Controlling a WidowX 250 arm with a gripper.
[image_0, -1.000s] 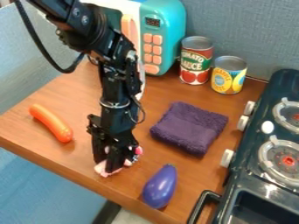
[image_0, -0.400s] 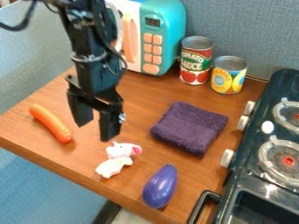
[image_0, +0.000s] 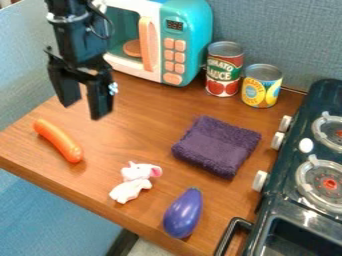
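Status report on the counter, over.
Tool open and empty, raised at upper left. White toy with pink ear lying loose. Eggplant nearby, not touching.

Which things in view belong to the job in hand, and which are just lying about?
In the job:
- white toy with pink ears, on the table; the claw was down at it a second ago
- claw, now open and raised away from it

Lying about:
- orange sausage-shaped toy
- toy eggplant
- purple cloth
- red can
- yellow can
- toy microwave
- toy stove
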